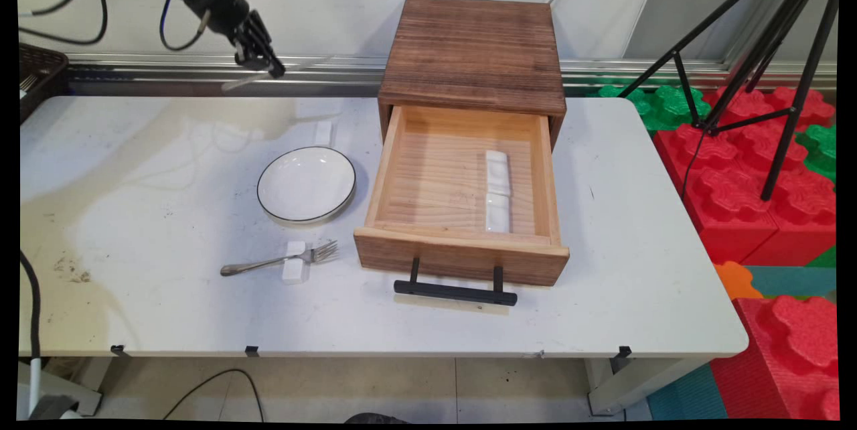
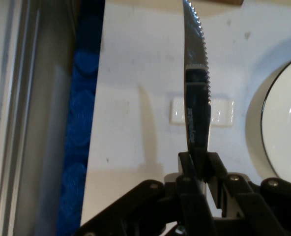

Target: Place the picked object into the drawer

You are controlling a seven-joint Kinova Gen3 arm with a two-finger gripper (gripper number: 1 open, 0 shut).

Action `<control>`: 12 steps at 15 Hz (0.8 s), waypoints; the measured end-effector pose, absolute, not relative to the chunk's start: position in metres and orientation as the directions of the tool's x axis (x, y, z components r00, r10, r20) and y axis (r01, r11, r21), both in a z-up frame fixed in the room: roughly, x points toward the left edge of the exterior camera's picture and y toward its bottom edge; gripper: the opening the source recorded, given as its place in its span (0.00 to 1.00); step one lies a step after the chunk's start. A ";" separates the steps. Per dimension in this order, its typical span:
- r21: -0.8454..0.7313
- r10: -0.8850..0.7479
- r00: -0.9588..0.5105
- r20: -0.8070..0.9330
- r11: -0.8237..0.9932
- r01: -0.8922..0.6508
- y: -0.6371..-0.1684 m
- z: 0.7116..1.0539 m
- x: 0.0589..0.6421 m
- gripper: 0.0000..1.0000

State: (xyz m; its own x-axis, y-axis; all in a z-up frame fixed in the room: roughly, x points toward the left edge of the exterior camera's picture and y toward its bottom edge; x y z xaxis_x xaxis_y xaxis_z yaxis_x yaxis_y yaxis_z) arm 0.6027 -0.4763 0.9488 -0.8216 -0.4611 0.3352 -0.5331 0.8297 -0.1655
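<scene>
Steel knife (image 2: 195, 73), one, is pinched by its handle in the closed gripper (image 1: 262, 63), high over the tabletop (image 1: 134, 309) back-left edge. Set so far: one plate (image 1: 306, 185), one fork (image 1: 278, 260) on a rest (image 1: 295, 270). Rests: four, two in the open drawer (image 1: 428, 179).

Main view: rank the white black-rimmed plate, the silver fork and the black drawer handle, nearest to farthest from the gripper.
From the black two-finger gripper, holding a serrated knife:
1. White black-rimmed plate, table centre.
2. Silver fork, nearer the front edge.
3. Black drawer handle, front right.
</scene>
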 end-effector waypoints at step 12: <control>-0.157 -0.391 -0.788 0.475 0.844 -0.513 -0.457 1.034 0.507 0.00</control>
State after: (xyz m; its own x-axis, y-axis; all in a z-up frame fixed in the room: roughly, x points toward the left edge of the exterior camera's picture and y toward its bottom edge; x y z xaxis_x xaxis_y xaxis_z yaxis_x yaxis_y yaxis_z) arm 0.5066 -0.4572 1.0342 -0.7885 -0.3910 0.4748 -0.5132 0.8437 -0.1575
